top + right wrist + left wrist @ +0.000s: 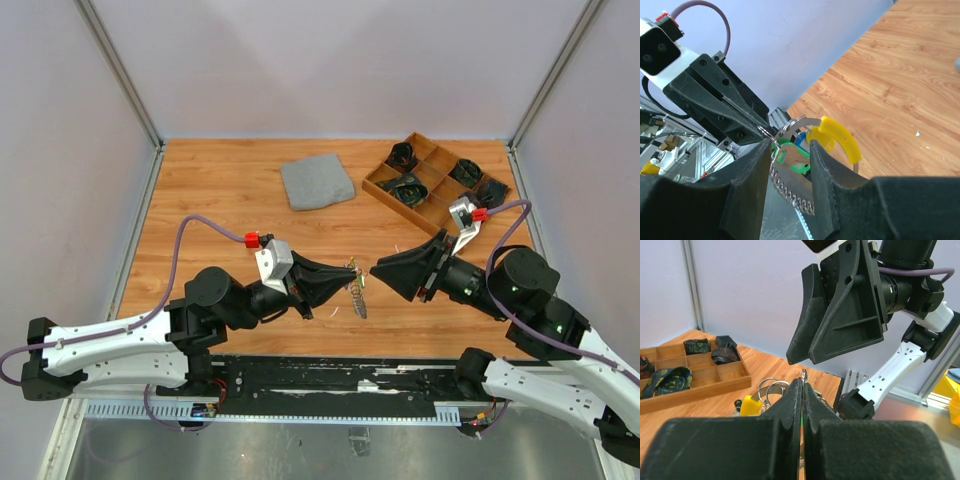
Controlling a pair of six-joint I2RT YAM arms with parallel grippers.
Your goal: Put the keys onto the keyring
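A: Left hand (345,272), what are we logging?

B: We're logging it as clamped tight on the keyring (792,192). It's pinching a thin ring at the top, and the jagged loop is dangling below the tips, above the counter (230,230).

A: Keys (792,156)?

B: We're seeing green, blue and yellow heads bunching right by that loop. We can't tell which ones are threaded on.

A: Right hand (790,145)?

B: Fingers are spread apart and gripping nothing. It's facing the left tips, just beside the bunch. In its wrist view we're looking at the bunch through the gap.

A: Anything else we're tagging?

B: A cloth (317,182) and a tray (385,187) are sitting at the counter's far side, well apart from both hands.
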